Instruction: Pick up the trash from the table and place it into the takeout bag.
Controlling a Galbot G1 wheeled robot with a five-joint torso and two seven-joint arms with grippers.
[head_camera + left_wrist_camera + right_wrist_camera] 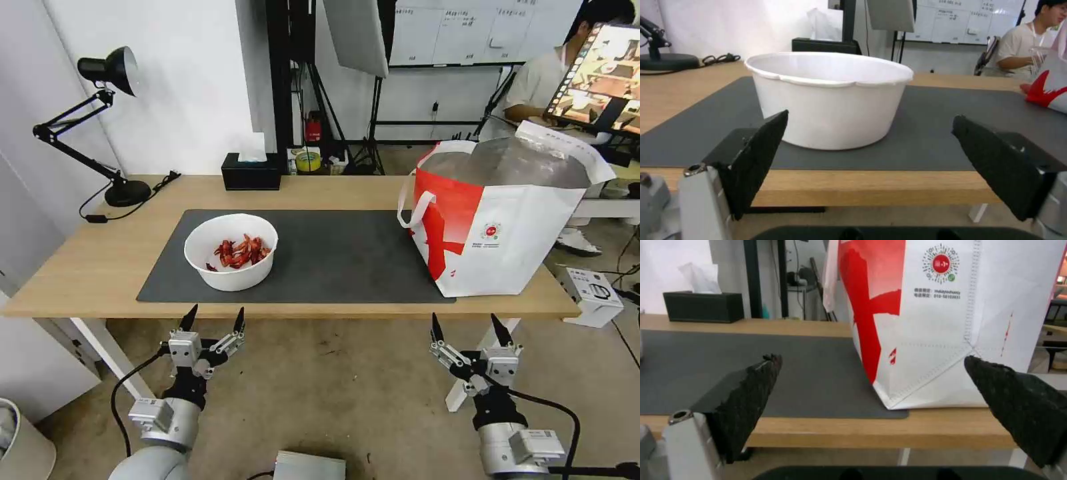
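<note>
White bowl of red crayfish shells (pixel 231 251) sits on the grey mat (pixel 333 257), left half of the bench (pixel 87 267), untouched. Takeout bag (pixel 497 220) stands open at the right end. I have both arms low at the near edge: left gripper (pixel 213 319) facing the bowl, right gripper (pixel 468 329) facing the bag, fingers spread, empty. Nothing bagged that I can see; whole job left.

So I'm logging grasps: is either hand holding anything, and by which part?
Nothing is held: left hand and right hand hang open before the light-wood table.
</note>
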